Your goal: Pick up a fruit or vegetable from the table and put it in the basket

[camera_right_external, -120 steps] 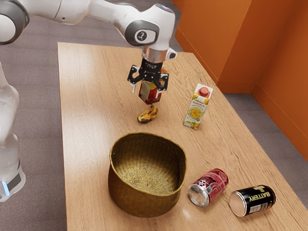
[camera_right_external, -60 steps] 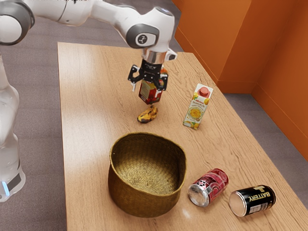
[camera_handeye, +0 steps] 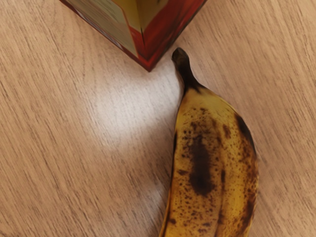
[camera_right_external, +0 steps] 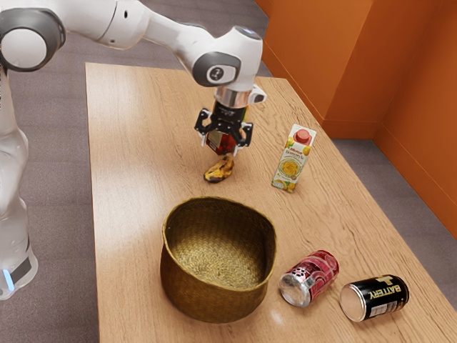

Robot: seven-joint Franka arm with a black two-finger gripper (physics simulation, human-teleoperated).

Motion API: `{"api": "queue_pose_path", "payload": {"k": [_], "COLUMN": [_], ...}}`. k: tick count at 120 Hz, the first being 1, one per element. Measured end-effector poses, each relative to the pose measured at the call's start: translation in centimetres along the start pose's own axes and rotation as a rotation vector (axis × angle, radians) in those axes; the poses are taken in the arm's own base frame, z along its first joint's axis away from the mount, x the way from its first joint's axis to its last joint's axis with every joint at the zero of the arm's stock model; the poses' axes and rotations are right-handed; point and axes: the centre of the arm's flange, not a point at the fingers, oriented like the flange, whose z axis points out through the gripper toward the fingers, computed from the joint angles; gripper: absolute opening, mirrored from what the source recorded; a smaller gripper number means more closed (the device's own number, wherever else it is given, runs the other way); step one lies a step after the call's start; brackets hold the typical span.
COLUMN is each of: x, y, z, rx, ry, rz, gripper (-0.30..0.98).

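Hand (camera_right_external: 220, 148) above the table (camera_right_external: 136, 179), folks, fingers apart, pointing down, with the arm (camera_right_external: 164, 28) reaching in from the exterior view's left! And there's the banana (camera_right_external: 219, 170), lying right on the tabletop just below the hand, yellow skin splashed with dark brown spots. The wrist view gives us a lovely close look: dark stem, long dark blotch along the peel, and that stem sits just beside the bottom corner of the red box (camera_handeye: 163, 39). In the exterior view, the box is up behind the hand, partly hidden by it.

Across to the exterior view's right of the banana, it's the juice carton (camera_right_external: 291, 161), standing upright with its red cap on top. Nearer the camera, the woven basket (camera_right_external: 214, 300) stands with its mouth up, well apart from the hand, and the banana is outside it! Beside the basket, the red can (camera_right_external: 314, 275) lies on its side, and next along lies the black can (camera_right_external: 378, 296), "BATTERY" lettered across it.
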Motion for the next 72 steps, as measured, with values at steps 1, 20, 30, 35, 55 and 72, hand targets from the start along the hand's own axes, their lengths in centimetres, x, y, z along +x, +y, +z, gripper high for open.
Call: {"api": "queue_pose_path", "payload": {"k": [1,20,30,35,55,72], "x": [0.0,0.1,0.1,0.2,0.4,0.6], "y": [0.0,0.7,1.0,1.1,1.5,1.8], "z": [0.1,1.3,1.9,2.1,3.2,4.0], "rx": [0.001,0.006,0.009,0.009,0.012,0.009], "ry": [0.000,-0.008,-0.012,-0.013,-0.021,-0.025], "rz": [0.000,0.004,0.004,0.004,0.000,-0.004], "gripper": [0.69,0.69,0.69,0.69,0.69,0.69]}}
